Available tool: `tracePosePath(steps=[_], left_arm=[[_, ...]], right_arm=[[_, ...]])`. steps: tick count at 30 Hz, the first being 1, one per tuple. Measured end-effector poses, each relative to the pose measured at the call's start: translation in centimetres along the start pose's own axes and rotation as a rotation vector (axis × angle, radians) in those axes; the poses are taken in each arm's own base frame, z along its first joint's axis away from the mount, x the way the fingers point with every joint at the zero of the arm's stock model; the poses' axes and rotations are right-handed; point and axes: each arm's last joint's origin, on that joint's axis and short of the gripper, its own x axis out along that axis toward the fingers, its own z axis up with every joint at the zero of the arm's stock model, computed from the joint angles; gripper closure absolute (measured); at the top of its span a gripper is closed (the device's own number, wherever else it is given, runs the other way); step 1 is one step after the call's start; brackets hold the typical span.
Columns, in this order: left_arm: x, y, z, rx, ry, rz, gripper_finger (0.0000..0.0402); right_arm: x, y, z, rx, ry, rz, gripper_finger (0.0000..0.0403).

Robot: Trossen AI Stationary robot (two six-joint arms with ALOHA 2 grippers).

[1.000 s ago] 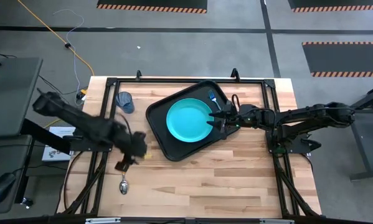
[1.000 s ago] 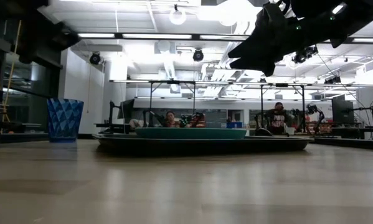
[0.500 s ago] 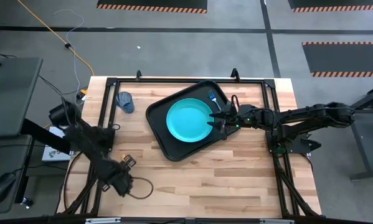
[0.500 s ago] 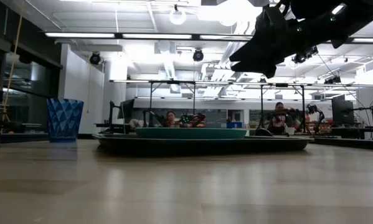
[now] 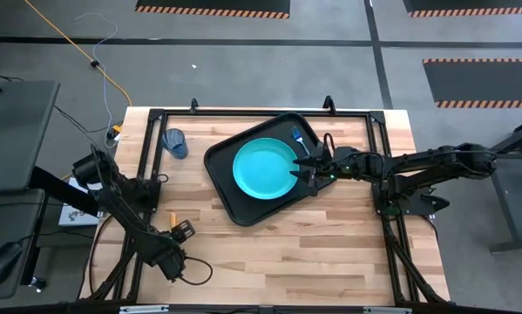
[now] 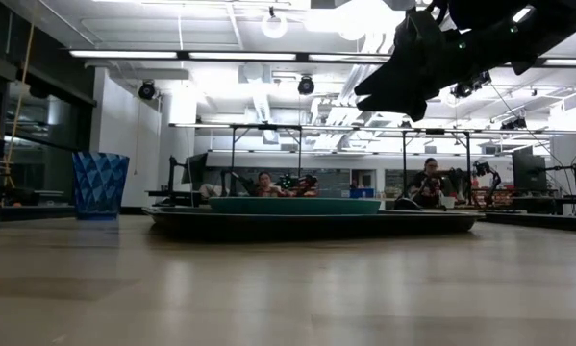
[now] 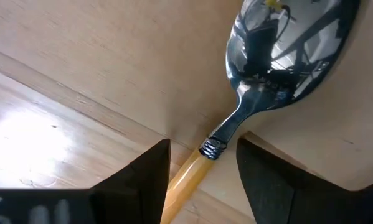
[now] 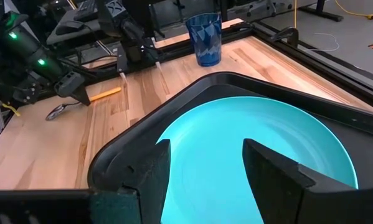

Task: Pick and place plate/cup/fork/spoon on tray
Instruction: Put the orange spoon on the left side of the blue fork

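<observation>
The spoon lies flat on the table near the front left, its silvery bowl (image 7: 286, 50) beyond its orange handle (image 7: 186, 180); it also shows in the right wrist view (image 8: 80, 102). My left gripper (image 5: 169, 255) points down over it, open, one finger on each side of the handle (image 7: 203, 149); I see no touch. The teal plate (image 5: 265, 168) lies in the black tray (image 5: 221, 166). The blue-handled fork (image 5: 298, 137) lies in the tray's far right corner. The dark blue cup (image 5: 175, 142) stands on the table left of the tray. My right gripper (image 5: 300, 167) is open and empty above the plate's right edge.
A black frame (image 5: 243, 112) runs along the table's edges. The tray lies askew at the table's far middle. Bare wood (image 5: 287, 244) lies between the tray and the near edge. People (image 6: 427, 183) sit far off in the room behind.
My left gripper has swung from the table's left middle toward the near edge and come down over the spoon, then settled there. The spoon, plate, fork, cup and my right gripper have kept still.
</observation>
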Motion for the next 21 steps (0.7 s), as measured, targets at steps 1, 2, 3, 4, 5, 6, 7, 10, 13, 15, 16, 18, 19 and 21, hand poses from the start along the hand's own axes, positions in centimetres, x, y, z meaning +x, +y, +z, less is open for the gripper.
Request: tracePosePath(steps=[1,2,3,4,5,6,7,10,13,15,16,18,19,21], left_arm=[[0.0,0.1,0.0,0.002,-0.002,-0.002,0.0227],[0.0,0.1,0.0,0.004,-0.003,-0.005,0.0227],[0.1,0.2,0.0,0.003,-0.004,-0.013,0.0229],[0.1,0.4,0.0,0.003,-0.005,-0.022,0.0233],[0.1,0.5,0.0,0.001,-0.006,-0.027,0.0241],[0.1,0.6,0.0,-0.004,-0.005,-0.03,0.0251],[0.2,0.7,0.0,-0.01,-0.005,-0.037,0.0265],[0.2,1.3,0.0,-0.035,-0.007,-0.039,0.0323],[0.2,2.0,-0.2,-0.081,-0.007,-0.038,0.0374],[0.2,2.6,-0.4,-0.143,-0.008,-0.039,0.0374],[0.0,3.0,-0.6,-0.179,-0.012,-0.03,0.0373],[-0.6,3.8,-1.1,-0.248,-0.047,-0.001,0.0367],[-1.2,4.2,-1.3,-0.285,-0.075,0.01,0.0367],[-2.4,5.0,-1.9,-0.35,-0.14,0.039,0.0369]], right_arm=[[0.0,0.0,0.0,0.0,0.0,0.0,0.021],[0.0,0.0,0.0,0.0,0.001,0.0,0.021],[0.0,0.0,0.0,0.0,0.0,0.0,0.021],[0.0,0.0,0.0,0.0,0.0,0.0,0.021],[0.0,0.0,0.0,0.0,0.0,0.0,0.021],[0.0,0.0,0.0,0.0,0.001,0.0,0.021],[0.0,0.0,0.0,0.0,0.0,0.0,0.021],[0.0,0.0,0.0,0.0,0.0,0.0,0.021],[0.0,0.0,0.0,0.0,0.001,0.0,0.021],[0.0,0.0,0.0,0.0,0.001,0.0,0.021],[0.0,0.0,0.0,0.0,0.001,0.0,0.021],[0.0,0.0,0.0,0.0,0.001,0.0,0.021],[0.0,0.0,0.0,0.0,0.001,0.0,0.021],[0.0,0.0,0.0,-0.001,0.001,0.0,0.021]])
